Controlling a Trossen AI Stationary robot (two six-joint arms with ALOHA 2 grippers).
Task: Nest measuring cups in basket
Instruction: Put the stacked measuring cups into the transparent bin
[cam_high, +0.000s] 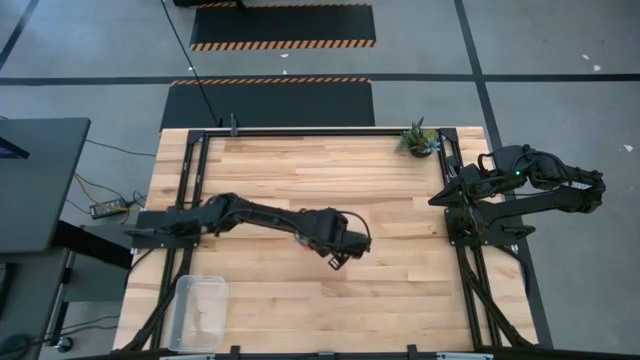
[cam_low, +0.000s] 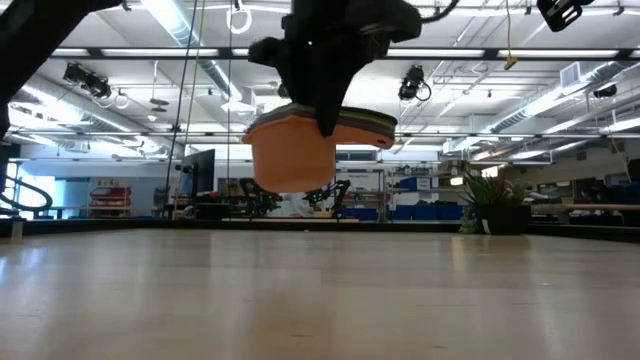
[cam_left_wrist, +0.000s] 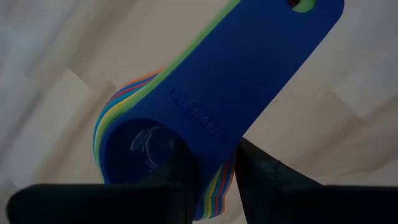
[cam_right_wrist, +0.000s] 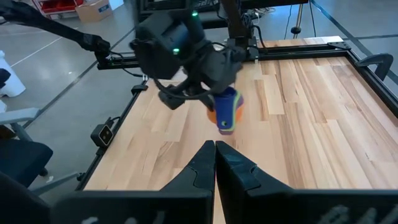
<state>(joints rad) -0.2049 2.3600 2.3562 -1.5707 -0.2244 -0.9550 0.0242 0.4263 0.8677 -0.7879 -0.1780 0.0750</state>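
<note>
**Nested cups held above mid-table; basket at the near-left corner**

- Left gripper — I see it reaching out over the middle of the wooden table, fingers clamped on the stack of measuring cups. In the low view the stack hangs clear of the tabletop, the orange cup outermost with coloured rims layered above it. My left wrist view shows a fingertip on either side of the handles, the dark blue handle on top, green, yellow and red edges fanned beneath.
- Basket — clear bin, sits at the table's near-left corner, well apart from the held stack. I cannot tell whether anything lies inside.
- Right gripper — fingers pressed together, holding nothing; the arm is folded at the table's right edge.
- Small potted plant — far-right corner of the table.
</note>
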